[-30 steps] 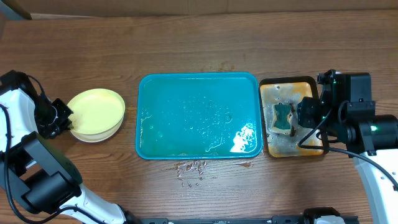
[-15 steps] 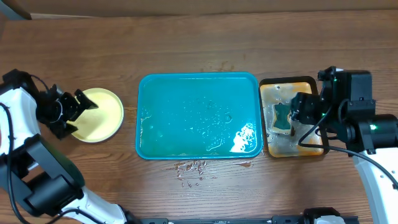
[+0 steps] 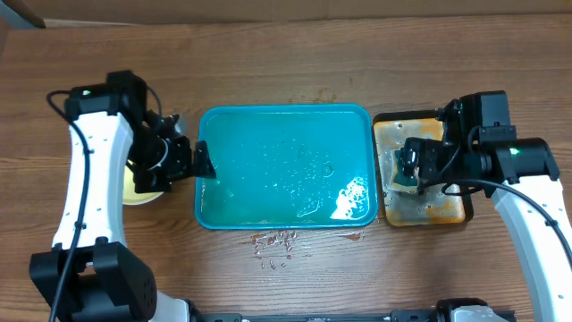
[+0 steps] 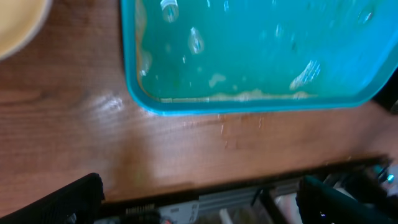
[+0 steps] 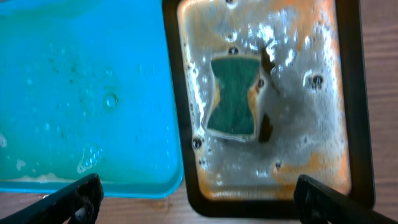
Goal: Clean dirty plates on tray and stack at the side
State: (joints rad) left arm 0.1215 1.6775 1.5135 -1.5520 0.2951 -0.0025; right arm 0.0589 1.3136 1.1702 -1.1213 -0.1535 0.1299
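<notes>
Both claws hang empty with fingers wide apart: the left claw [image 4: 199,185] high over the bench [image 4: 74,130] beside the blue tray's [image 4: 261,50] left edge, the right claw [image 5: 198,185] above the sponge [image 5: 233,96] in the smaller tray [image 5: 351,93]. The blue tray carries only water and the plates [image 3: 136,194] sit just left of it, a pale yellow edge showing under the left arm [image 3: 89,170], so I judge little remains. Lift each arm straight up before swinging away, keeping fingers off rim and stack.

Wooden table [image 3: 286,63] with teal tray [image 3: 268,170], stained black tray [image 5: 356,124], yellow plate [image 4: 15,18]
</notes>
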